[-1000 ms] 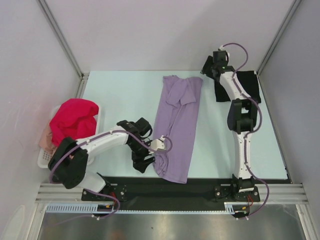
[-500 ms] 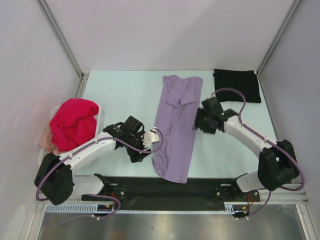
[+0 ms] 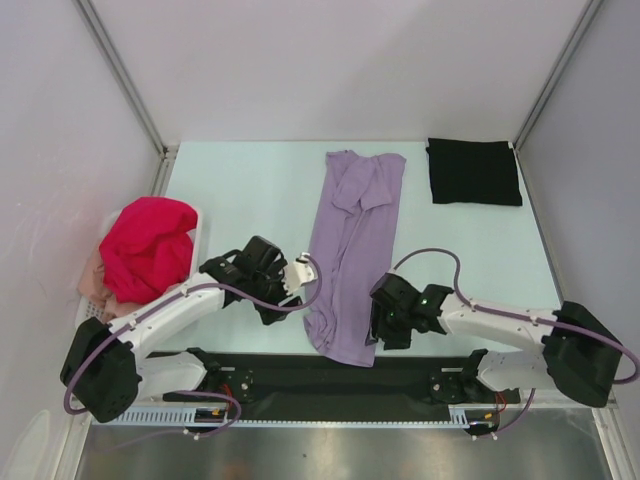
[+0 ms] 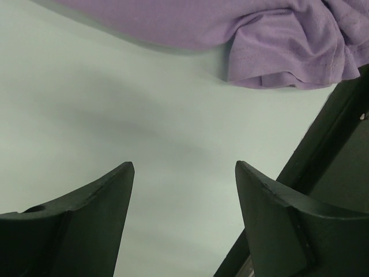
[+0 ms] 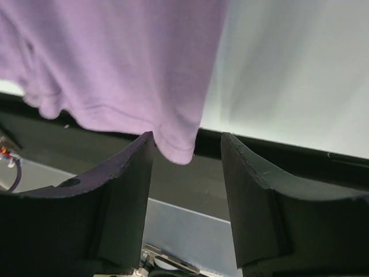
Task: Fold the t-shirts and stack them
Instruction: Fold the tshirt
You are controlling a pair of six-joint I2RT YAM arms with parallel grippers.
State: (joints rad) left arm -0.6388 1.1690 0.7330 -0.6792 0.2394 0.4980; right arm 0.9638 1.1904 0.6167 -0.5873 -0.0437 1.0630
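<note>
Right wrist: right gripper [image 5: 187, 138] spread, hem corner of lavender t-shirt [image 5: 115, 57] between jaws at near edge of desk [image 5: 288, 69] | left gripper [image 4: 184, 167] wide above desk, just beside shirt's other near corner

A pale mint table top [image 3: 250, 190] is lying flat under soft, even light that is giving only faint shadows. Plain white panels are closing it in: a back wall [image 3: 340, 60], a left wall [image 3: 50, 150] and a right wall [image 3: 600, 150]. Two aluminium posts [image 3: 120, 75] [image 3: 560, 70] are rising from the far corners. A black strip [image 3: 340, 380] is covering the near edge, and a brushed steel sheet [image 3: 340, 450] is shining dully before it.
</note>
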